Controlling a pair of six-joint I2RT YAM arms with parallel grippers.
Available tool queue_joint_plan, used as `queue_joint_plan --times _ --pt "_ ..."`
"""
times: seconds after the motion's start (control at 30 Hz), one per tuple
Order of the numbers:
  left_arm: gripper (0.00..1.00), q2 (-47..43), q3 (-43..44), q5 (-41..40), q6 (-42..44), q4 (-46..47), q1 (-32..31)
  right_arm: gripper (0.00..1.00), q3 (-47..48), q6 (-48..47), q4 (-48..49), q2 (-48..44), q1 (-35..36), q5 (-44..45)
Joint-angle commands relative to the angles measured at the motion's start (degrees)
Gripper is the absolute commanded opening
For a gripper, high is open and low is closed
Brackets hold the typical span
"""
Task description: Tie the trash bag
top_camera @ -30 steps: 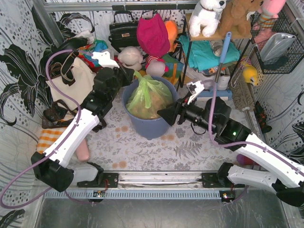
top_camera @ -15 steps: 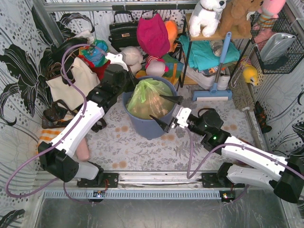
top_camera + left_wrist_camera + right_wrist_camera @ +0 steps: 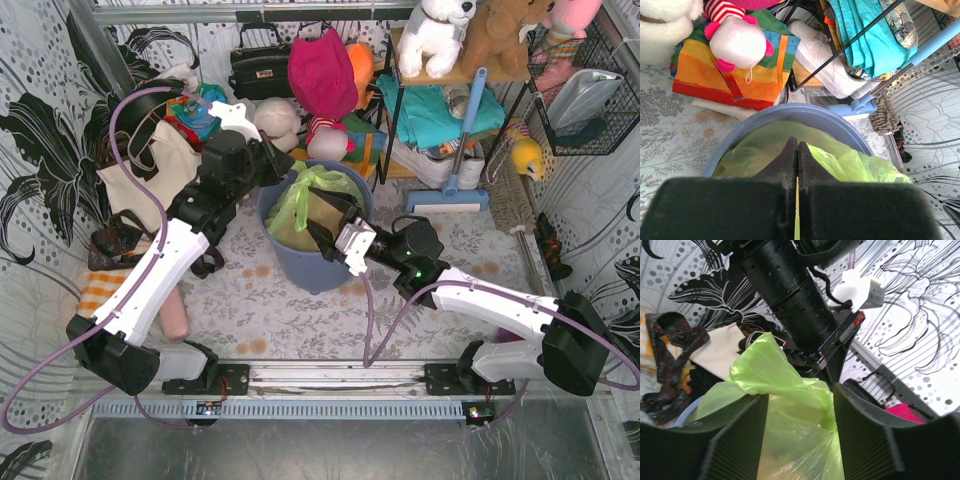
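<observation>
I log right gripper (image 3: pixel 800 410), spread, newly astride trash bag (image 3: pixel 305 200) neck above bin (image 3: pixel 300 265), left gripper (image 3: pixel 797 160) pinching its film: tying can start.

The trash bag (image 3: pixel 302 200) is thin, see-through lime-green plastic, sitting upright inside a round blue-grey bin (image 3: pixel 300 272) and filling it to the rim. Its top is loose and untied, gathered into crumpled folds that rise above the bin's edge. Lower down, a brownish tint shows through the film. Seen from the left wrist, the plastic (image 3: pixel 855 161) lies in soft wrinkles just under the far rim, and a thin sliver of it is pinched between the closed fingers of the left gripper (image 3: pixel 798 146). From the right wrist, a peaked flap of the bag (image 3: pixel 771 367) stands up between the spread fingers of the right gripper (image 3: pixel 800 393)
</observation>
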Motion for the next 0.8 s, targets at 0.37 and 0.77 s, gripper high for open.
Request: queue_joint_plan --times 0.37,0.77 --pt "0.0 -1.88 4.06 2.49 0.43 4.89 0.36 0.33 7.03 -3.6 4.25 2.72 0.06 -4.18" --pt "0.0 -7.55 1.13 10.9 -0.72 19.27 0.33 0.0 6.23 0.27 0.59 0.93 0.07 -5.69"
